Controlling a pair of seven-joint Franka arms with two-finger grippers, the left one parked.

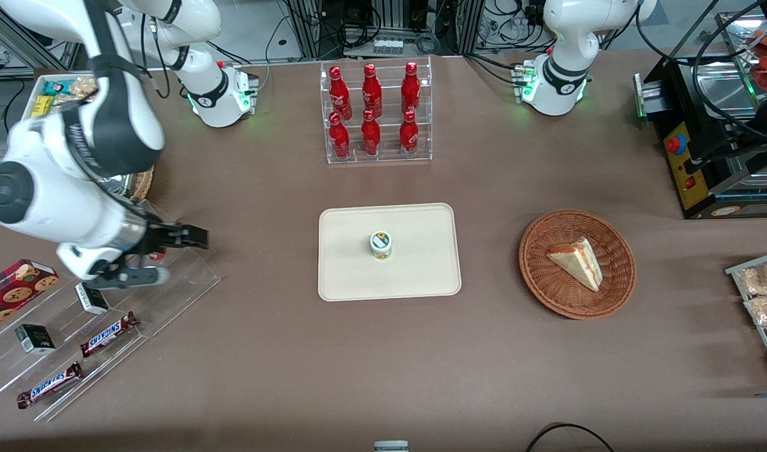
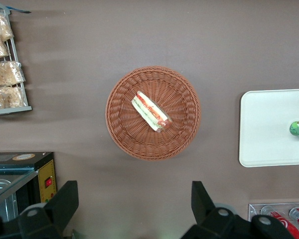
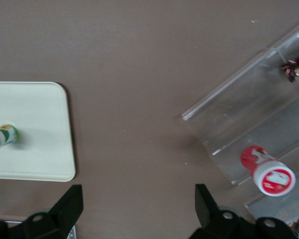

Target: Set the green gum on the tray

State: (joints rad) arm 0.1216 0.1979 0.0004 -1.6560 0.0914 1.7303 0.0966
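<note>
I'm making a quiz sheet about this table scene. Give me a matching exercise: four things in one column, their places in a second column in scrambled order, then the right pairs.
Things
1. small green gum bottle with white lid
2. triangular sandwich wedge
3. red cola bottles
4. open two-finger gripper

Places
A. in the round brown wicker basket
B. above the clear acrylic display rack, at the working arm's end of the table
C. upright on the flat cream-beige rectangular tray
D. in the clear tiered stand, farther from the front camera than the tray

Pairs: 1-C, 2-A, 3-D, 4-B
</note>
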